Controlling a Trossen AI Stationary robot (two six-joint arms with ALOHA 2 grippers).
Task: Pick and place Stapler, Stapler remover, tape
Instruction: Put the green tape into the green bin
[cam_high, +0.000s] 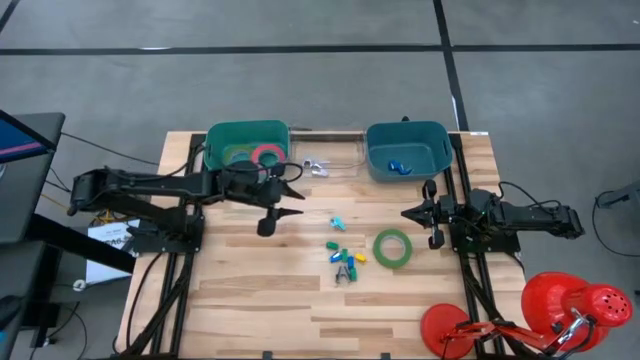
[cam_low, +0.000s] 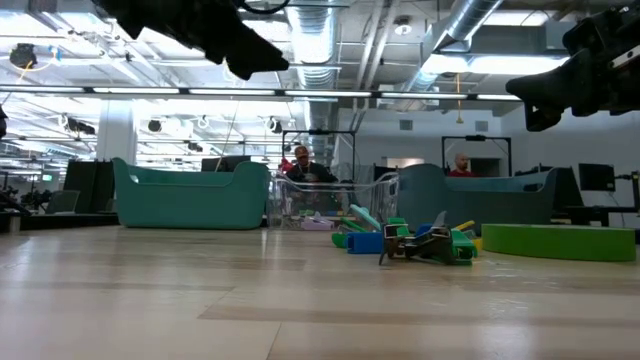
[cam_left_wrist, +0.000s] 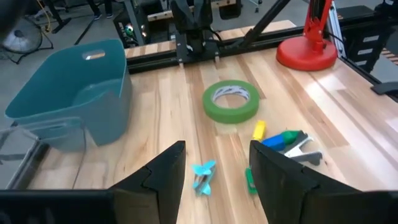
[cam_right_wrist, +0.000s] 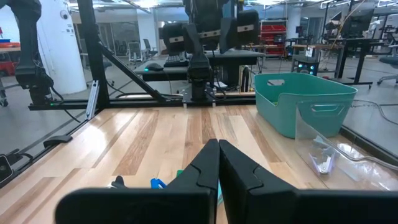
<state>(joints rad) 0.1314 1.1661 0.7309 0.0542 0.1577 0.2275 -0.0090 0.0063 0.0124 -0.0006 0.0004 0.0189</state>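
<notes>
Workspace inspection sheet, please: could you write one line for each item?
Surface: wooden table, bare at the front.
Job's things: green tape flat on the table; pink tape and a green one in the green bin; blue bin holds small blue pieces.
Clutter: small coloured pieces; clear tray; red lamp.
Grippers: left gripper open, empty; right gripper shut, empty.
Cables: black ones along the frame rails on the table.
Surroundings: people far behind.

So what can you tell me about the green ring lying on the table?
The flat green tape roll is a wide ring with a big round hole and a pale inner lining. It lies flat on the light wooden table, alone, just beside the pile of small coloured pieces. Nothing grips it; the right pincer hangs nearby.
</notes>
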